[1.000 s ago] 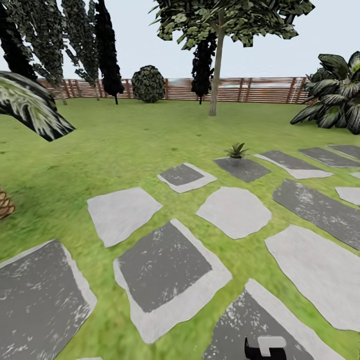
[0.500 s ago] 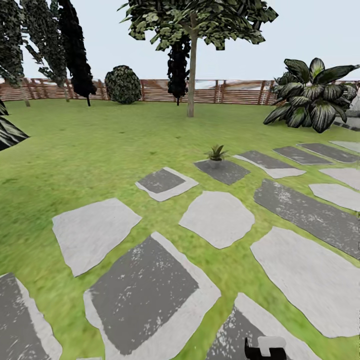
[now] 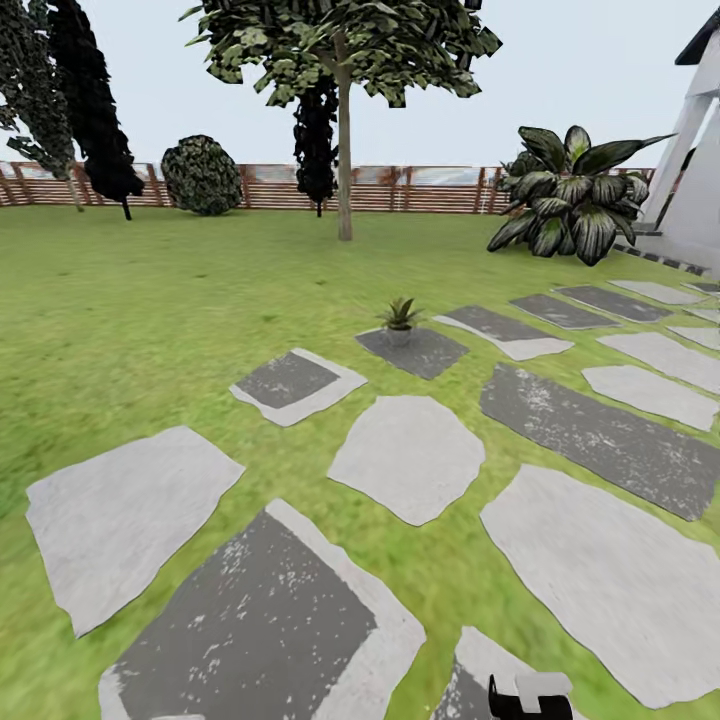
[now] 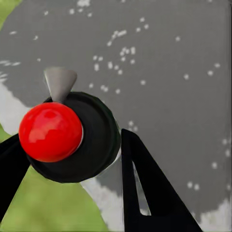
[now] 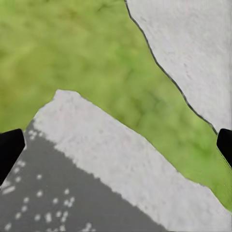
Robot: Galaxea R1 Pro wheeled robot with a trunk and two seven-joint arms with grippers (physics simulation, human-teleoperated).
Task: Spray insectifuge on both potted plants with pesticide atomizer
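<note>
One potted plant [image 3: 399,318] stands on a dark stepping stone [image 3: 412,352], well ahead of both grippers. Left gripper [image 4: 72,159] clasps what seems the pesticide atomizer [image 4: 72,137]; right gripper [image 5: 116,145] hangs spread apart above lawn [image 5: 82,53].

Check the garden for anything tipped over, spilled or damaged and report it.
Nothing stands out. The one potted plant in the head view stands upright on a dark stepping stone; the lawn and fence look intact. The left gripper holds a red-topped object.

Green lawn [image 3: 150,320], grey stepping stones [image 3: 405,455], brown slatted fence [image 3: 420,195], trees [image 3: 343,60].
</note>
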